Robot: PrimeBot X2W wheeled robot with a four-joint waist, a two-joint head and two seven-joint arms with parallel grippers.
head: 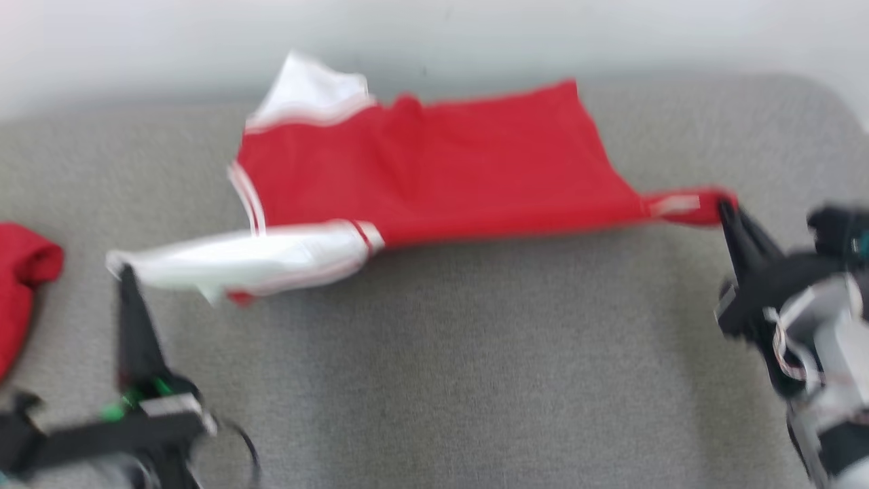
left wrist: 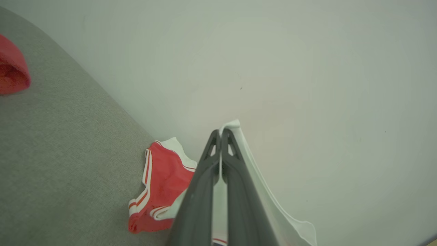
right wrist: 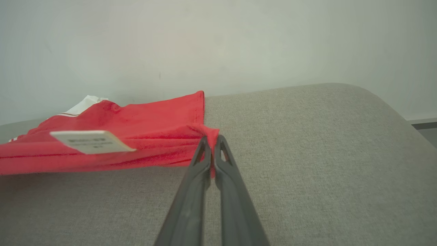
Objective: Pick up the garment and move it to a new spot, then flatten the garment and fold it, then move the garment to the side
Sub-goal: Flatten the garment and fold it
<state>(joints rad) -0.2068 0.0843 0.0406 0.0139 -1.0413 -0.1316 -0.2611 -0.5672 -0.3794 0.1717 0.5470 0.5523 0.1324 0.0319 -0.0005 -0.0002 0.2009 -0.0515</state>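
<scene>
Evidently you had the garment (head: 434,163) stretched between both arms, the likely aim being to drag or spread it flat before folding. Far to the garment's left, well apart from it, a second red cloth (head: 24,272) lay bunched on the grey fabric counter (head: 475,380). It was not touching anything, though I judge it could crowd a later move to that side. At the garment's left end, your left end effector (head: 123,273) was pinched shut on the tip of the white sleeve (head: 258,255), drawing it out long. The red body lay across the middle, its near edge raised off the counter and its far edge close to the pale wall (head: 611,34) behind. A white label (right wrist: 90,141) showed on the red cloth. At the garment's right end, your right end effector (head: 724,205) was closed on a red corner, pulling it to a point. The counter in front of the garment offered bare room for laying it down.
</scene>
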